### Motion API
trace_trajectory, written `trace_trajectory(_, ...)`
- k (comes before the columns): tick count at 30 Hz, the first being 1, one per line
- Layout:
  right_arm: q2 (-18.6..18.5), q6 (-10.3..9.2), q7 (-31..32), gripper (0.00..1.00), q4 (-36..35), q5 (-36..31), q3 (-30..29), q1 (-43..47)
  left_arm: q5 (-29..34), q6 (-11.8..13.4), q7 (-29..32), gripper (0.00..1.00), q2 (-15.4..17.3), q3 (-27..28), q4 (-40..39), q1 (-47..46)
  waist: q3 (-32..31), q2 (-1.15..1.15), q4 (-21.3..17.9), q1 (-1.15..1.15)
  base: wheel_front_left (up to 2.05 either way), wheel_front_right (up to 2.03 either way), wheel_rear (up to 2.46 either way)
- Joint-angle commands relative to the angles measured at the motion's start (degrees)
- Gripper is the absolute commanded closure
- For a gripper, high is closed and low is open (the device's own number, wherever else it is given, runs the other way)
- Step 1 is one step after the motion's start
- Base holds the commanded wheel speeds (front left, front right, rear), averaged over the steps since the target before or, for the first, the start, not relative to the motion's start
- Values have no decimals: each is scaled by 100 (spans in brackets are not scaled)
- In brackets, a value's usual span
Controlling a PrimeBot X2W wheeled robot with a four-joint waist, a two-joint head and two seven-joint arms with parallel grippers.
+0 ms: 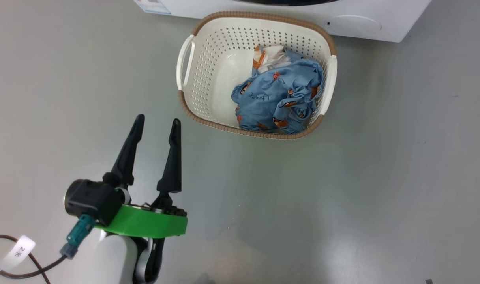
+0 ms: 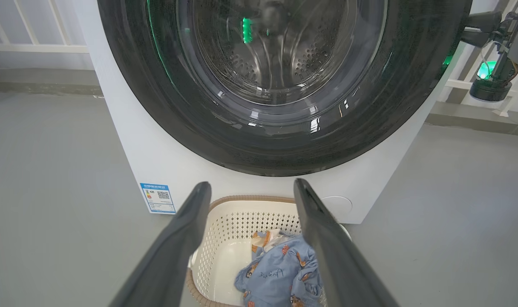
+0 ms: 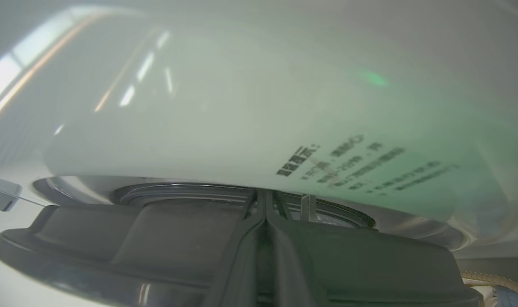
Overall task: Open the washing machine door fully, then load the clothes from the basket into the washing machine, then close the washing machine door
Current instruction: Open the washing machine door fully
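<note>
Two fingers of left claw spread wide over floor near basket rim; right claw pressed together.

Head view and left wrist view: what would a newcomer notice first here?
First come the light-blue clothes heaped in the right half of the cream basket. Behind the basket looms the washing machine door, glossy black rim around clear glass, while the open left end effector hovers short of the basket.
</note>
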Motion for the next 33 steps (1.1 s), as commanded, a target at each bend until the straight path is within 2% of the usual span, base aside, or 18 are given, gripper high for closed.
trace_trajectory(1,175,9,33,100,-85,-85,13,-253,-63,47,-52,0,114,156,-144,0,35,0,34,0,0,0,0)
trace_trajectory(7,254,9,296,100,-30,-206,47,-229,-100,67,-52,0,114,156,-153,-20,56,0,37,0,0,0,0)
trace_trajectory(11,336,9,556,100,-255,-187,115,-81,-85,74,-52,0,114,192,-192,-57,69,0,-10,0,0,0,0)
trace_trajectory(21,451,9,1362,100,-1373,-58,504,809,-4,35,-52,0,114,229,-216,-84,-45,0,-147,0,0,0,0)
trace_trajectory(33,546,9,2553,100,-2545,541,593,1787,140,-27,-52,0,114,312,-217,31,-381,0,-197,0,0,0,0)
